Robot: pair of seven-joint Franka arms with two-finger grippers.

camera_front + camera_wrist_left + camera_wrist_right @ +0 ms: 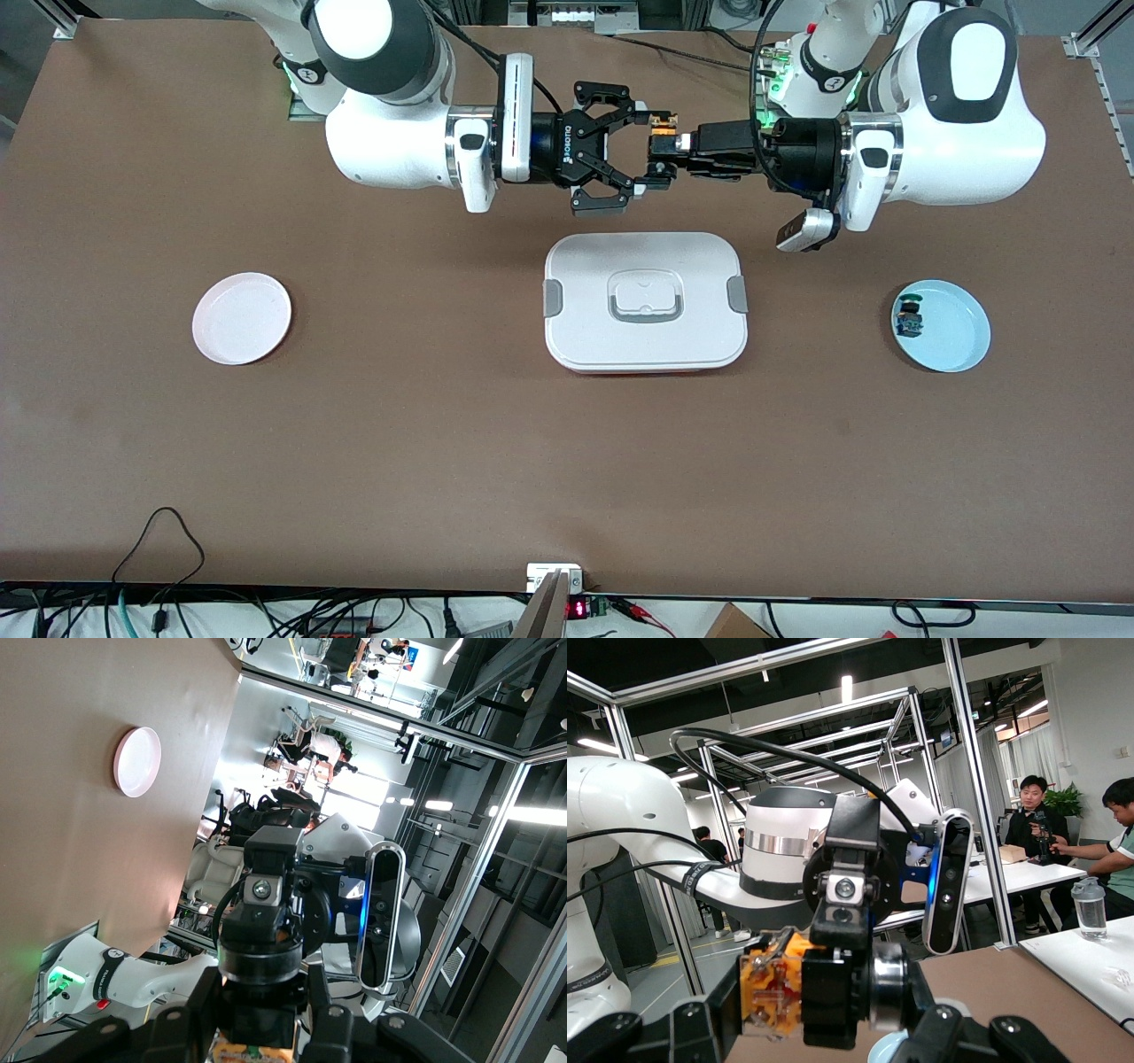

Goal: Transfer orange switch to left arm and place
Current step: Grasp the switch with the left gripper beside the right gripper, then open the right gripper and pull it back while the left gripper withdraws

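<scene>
The orange switch (661, 133) hangs in the air between both grippers, over the table beside the box on the robots' side. My left gripper (666, 158) is shut on its black body. My right gripper (654, 146) straddles the switch lengthwise, with its fingers against both ends. In the right wrist view the switch (775, 983) shows its orange part and silver ring between my right gripper's (828, 1028) jaws. In the left wrist view its black cylinder (261, 948) sits in my left gripper (261, 1028). The white box (645, 301) lies shut on the table, nearer the front camera than the grippers.
A light blue plate (952, 341) with a small blue-and-green component (909, 319) lies toward the left arm's end of the table. A pale pink plate (241, 317) lies toward the right arm's end and also shows in the left wrist view (137, 762).
</scene>
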